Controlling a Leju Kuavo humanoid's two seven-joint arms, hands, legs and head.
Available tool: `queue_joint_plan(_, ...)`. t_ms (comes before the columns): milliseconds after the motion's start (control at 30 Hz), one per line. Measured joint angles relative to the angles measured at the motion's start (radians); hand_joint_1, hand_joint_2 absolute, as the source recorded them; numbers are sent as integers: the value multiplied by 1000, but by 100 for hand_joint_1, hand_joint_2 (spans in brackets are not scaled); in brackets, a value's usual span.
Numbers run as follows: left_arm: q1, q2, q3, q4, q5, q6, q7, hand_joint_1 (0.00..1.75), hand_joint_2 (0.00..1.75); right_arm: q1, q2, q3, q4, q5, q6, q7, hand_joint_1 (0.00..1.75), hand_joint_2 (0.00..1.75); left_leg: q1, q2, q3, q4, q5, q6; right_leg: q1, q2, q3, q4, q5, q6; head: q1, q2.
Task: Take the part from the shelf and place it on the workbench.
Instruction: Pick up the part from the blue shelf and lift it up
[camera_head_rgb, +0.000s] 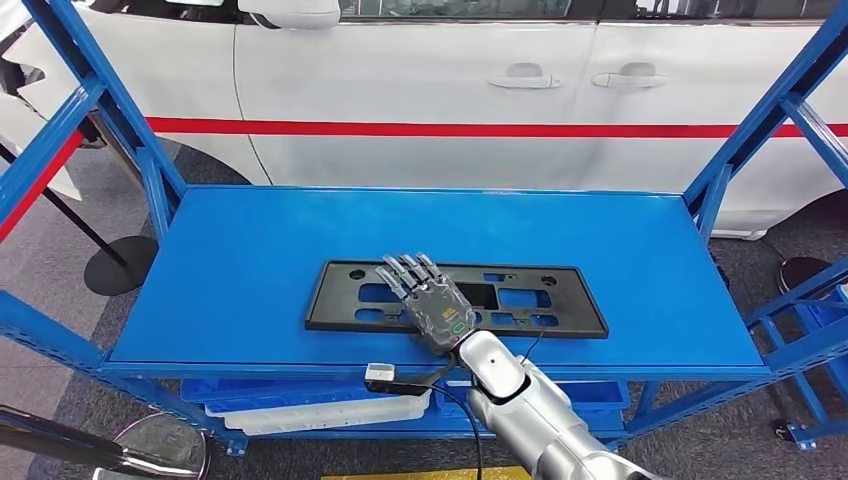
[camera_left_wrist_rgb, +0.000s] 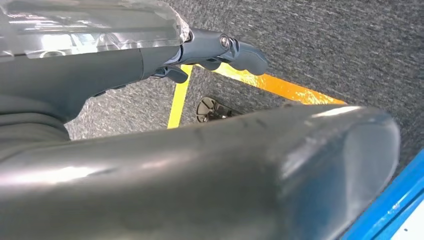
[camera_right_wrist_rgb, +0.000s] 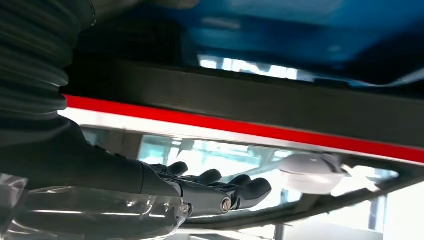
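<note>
Flat black plastic frame-shaped part (camera_head_rgb: 455, 296) lies near the front edge of the blue metal shelf (camera_head_rgb: 250, 250). Right hand (camera_head_rgb: 430, 302) hovers over it, fingers extended, holding nothing, evidently positioned for pickup.

Part (camera_head_rgb: 560, 300) middle under right robot hand (camera_head_rgb: 428, 298)

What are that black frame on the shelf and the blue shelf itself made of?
The frame looks like moulded plastic: matte black, thin, with many cut-out slots and holes. The shelf looks like painted sheet metal: a smooth, even blue with a slight sheen and folded edges. The look alone leaves both unconfirmed.
</note>
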Motion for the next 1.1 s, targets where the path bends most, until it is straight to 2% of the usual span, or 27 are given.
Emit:
queue_joint_plan(33,0,0,-2,0,-1,-1,0,0,0,-11,1,-11,18,13,-5,16,47,175,-1,-1,2,-1,0,-3,3,0,33,-67,23,-7,0,0)
queue_joint_plan(67,0,0,-3,0,-2,-2,-1,0,0,-20,2,-23,34,24,-10,30,53,175,-1,-2,2,-2,0,-8,7,-1,51,-104,31,-12,0,0)
queue_joint_plan(133,1,0,-5,0,-2,-4,-2,0,0,-32,2,-46,63,40,-24,60,66,175,-1,-3,4,-7,1,-20,13,0,56,-120,34,-19,0,0)
queue_joint_plan(200,2,1,-7,0,-3,-4,-2,0,0,-38,2,-66,82,48,-38,90,70,175,-1,-2,2,-1,-4,-31,6,0,62,-135,45,-28,0,0)
queue_joint_plan(267,2,2,-11,0,-3,-4,-3,0,0,-42,0,-82,99,50,-50,110,93,175,-3,1,-28,69,-51,-37,-1,-2,68,-152,57,-35,0,0)
queue_joint_plan(333,3,3,-14,0,-3,-4,-4,0,0,-44,-1,-93,116,52,-54,118,140,175,-1,2,-87,200,-118,-43,1,-3,65,-152,59,-39,0,0)
queue_joint_plan(367,4,3,-14,0,-3,-4,-4,0,0,-43,-2,-98,123,53,-55,119,154,175,0,2,-109,251,-135,-46,1,-3,64,-151,59,-39,0,0)
queue_joint_plan(400,5,3,-15,0,-3,-4,-4,0,0,-43,-2,-102,129,53,-55,119,165,175,1,2,-118,270,-134,-49,2,-3,63,-149,59,-39,0,0)
queue_joint_plan(433,5,4,-15,0,-3,-4,-4,0,0,-43,-2,-106,134,54,-55,120,167,175,3,2,-108,250,-114,-50,1,-2,63,-147,58,-38,0,0)
queue_joint_plan(500,5,6,-16,0,-3,-4,-5,0,0,-43,-3,-114,142,54,-55,121,170,175,7,4,-43,117,-48,-51,0,-1,62,-137,52,-31,0,0)
queue_joint_plan(567,4,8,-16,0,-2,-4,-7,0,0,-46,-4,-123,147,54,-56,120,170,175,6,4,7,14,-13,-42,3,0,57,-124,46,-20,0,0)
queue_joint_plan(633,4,8,-17,0,-1,-4,-9,0,0,-51,-6,-131,151,54,-59,116,171,175,2,1,12,0,-11,-28,6,2,53,-119,45,-9,0,0)
queue_joint_plan(733,4,8,-17,0,2,-4,-15,0,0,-57,-8,-143,158,54,-67,104,174,175,5,2,11,-6,-3,-10,2,3,50,-112,41,4,0,0)
queue_joint_plan(800,4,8,-17,0,2,-4,-17,0,0,-58,-8,-146,160,55,-69,100,175,175,7,3,12,-8,0,-5,0,4,47,-105,34,7,0,0)
queue_joint_plan(900,4,8,-17,0,2,-4,-17,0,0,-58,-8,-146,160,55,-69,100,175,175,7,3,12,-9,0,-5,0,4,47,-103,32,7,0,0)
queue_joint_plan(933,4,8,-17,0,2,-5,-19,0,0,-58,-8,-147,161,55,-69,98,174,175,7,4,10,-9,1,-3,0,3,35,-79,16,10,0,0)
queue_joint_plan(967,4,9,-17,0,3,-6,-27,0,44,-58,-8,-149,164,55,-71,94,173,175,7,4,8,-9,2,-1,-2,3,2,-11,-19,14,0,0)
queue_joint_plan(1000,4,9,-18,0,2,-7,-47,0,87,-58,-8,-152,167,55,-76,87,173,175,6,3,6,-8,2,0,-4,3,-22,37,-33,16,0,0)
queue_joint_plan(1033,4,9,-19,0,0,-9,-72,0,131,-58,-8,-158,171,51,-84,73,172,175,5,2,5,-8,2,0,-4,2,-19,32,-30,14,0,0)
queue_joint_plan(1067,5,9,-20,0,-3,-10,-96,0,175,-58,-8,-164,172,45,-95,57,172,175,3,1,4,-7,2,-4,-2,2,-7,4,-10,9,0,0)
queue_joint_plan(1100,5,9,-22,0,-7,-9,-113,0,175,-58,-8,-169,172,37,-105,41,173,175,3,-1,5,-7,1,-10,2,2,27,-68,27,1,0,0)
